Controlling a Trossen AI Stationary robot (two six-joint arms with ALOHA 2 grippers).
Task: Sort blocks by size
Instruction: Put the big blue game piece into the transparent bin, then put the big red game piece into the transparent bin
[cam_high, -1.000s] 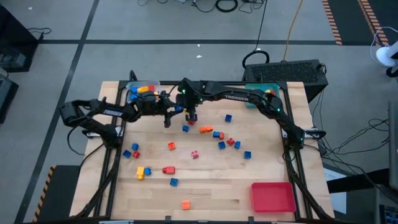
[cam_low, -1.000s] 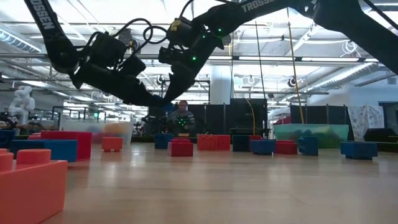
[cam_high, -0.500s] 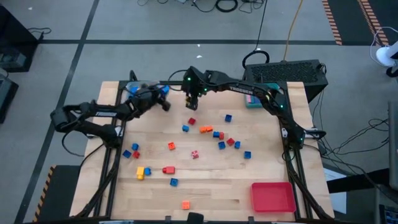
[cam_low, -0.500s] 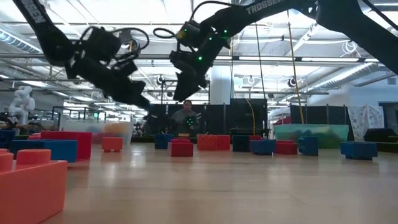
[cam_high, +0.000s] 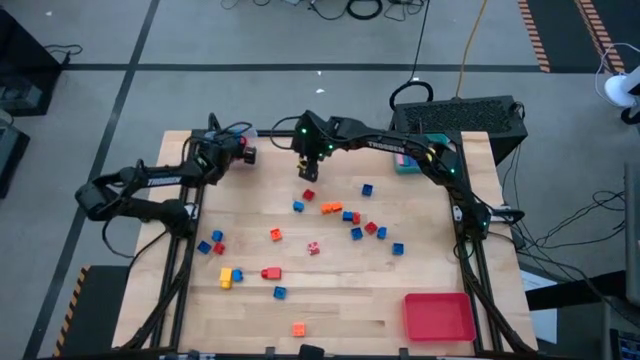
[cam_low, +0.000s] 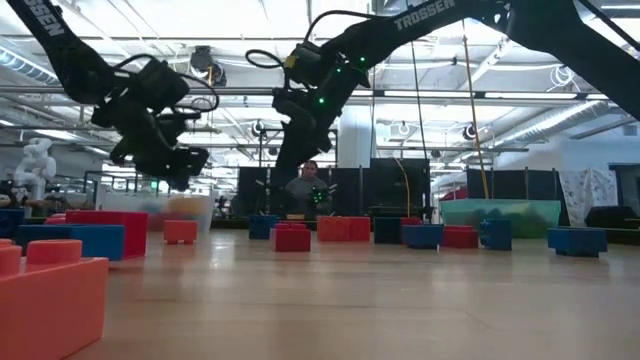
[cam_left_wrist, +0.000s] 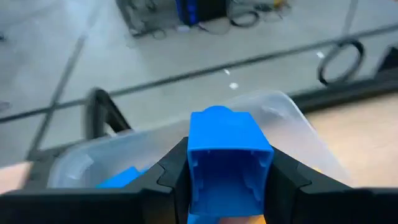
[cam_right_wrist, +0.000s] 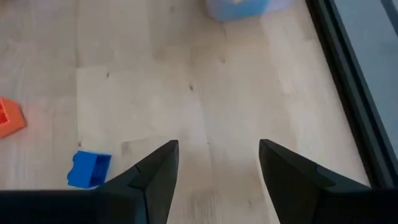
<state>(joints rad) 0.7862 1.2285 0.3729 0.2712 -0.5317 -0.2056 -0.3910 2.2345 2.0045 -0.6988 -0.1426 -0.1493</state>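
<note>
Left gripper (cam_left_wrist: 227, 186) is up at the far-left corner of the table (cam_high: 330, 300), clenched on a blue block (cam_left_wrist: 229, 158), hanging right above the clear tray (cam_left_wrist: 286, 118) with more blue pieces already inside it. That tray sits tight against the table's far edge, floor just beyond it.

Right gripper (cam_right_wrist: 217, 180) hovers over the far middle of the table, jaws released and empty, bare wood showing between its fingers (cam_right_wrist: 155, 177). A small blue brick (cam_right_wrist: 89, 169) and an orange one (cam_right_wrist: 9, 117) lie off to one side of it, apart from each other.

The loose blocks (cam_high: 340, 225) are scattered across the middle of the table, with a wide clear strip of wood along the near edge, broken only by one orange cube (cam_high: 298, 328) and the red tray (cam_high: 438, 316) at the near-right corner. A teal tray (cam_high: 405, 163) sits at the far-right side.
</note>
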